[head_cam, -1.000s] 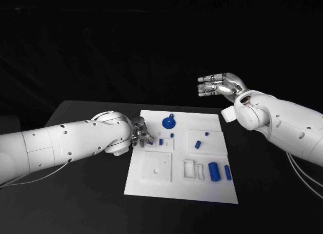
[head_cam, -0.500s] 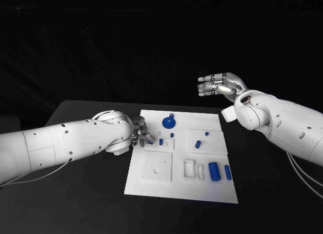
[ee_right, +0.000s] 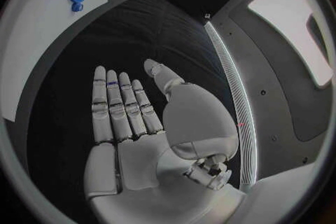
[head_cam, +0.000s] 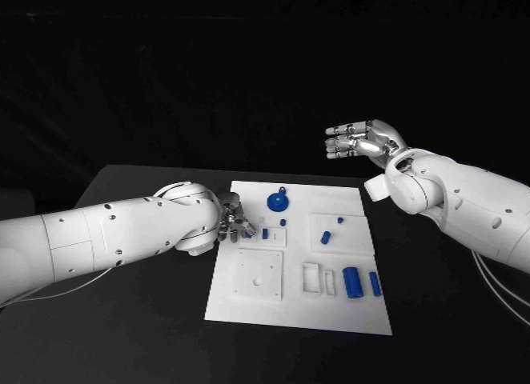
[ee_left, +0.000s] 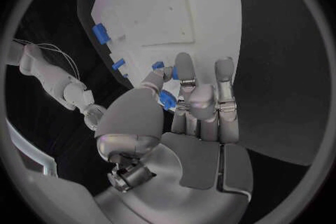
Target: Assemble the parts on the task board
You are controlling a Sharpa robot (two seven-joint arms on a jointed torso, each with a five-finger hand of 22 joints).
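Left robot hand point(head_cam: 233, 222) low over the board's point(head_cam: 265, 308) left edge, pinching a small blue part point(ee_left: 168, 99) between thumb and fingers. Slot with blue peg point(head_cam: 265, 233) lies just right of it, long axis running away from the robot; left arm is nearer. Right robot hand point(head_cam: 358, 141) raised beyond the bench point(head_cam: 138, 320), fingers apart, holding nothing.

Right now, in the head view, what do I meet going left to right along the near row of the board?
Square white plate → two empty white slots → larger blue cylinder → smaller blue cylinder.
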